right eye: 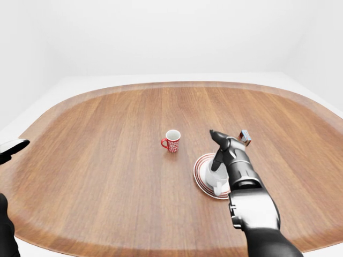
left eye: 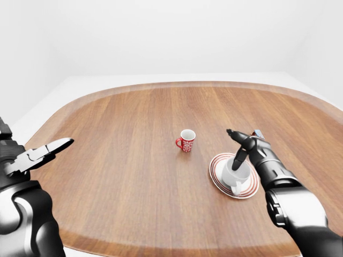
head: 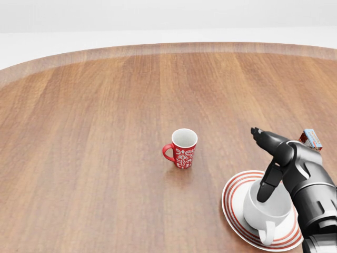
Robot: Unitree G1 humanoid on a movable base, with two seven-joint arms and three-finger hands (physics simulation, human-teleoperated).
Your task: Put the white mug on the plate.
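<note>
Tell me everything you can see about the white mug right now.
The white mug is plain, glossy and looks ceramic, with a loop handle pointing toward the bottom of the head view. It stands upright on the plate, a white plate with red rings at its rim, near the table's right side. Its mouth is open at the top. The right hand is over it, one dark finger reaching down to the rim or into the mouth; the other fingers are spread, not closed round it.
</note>
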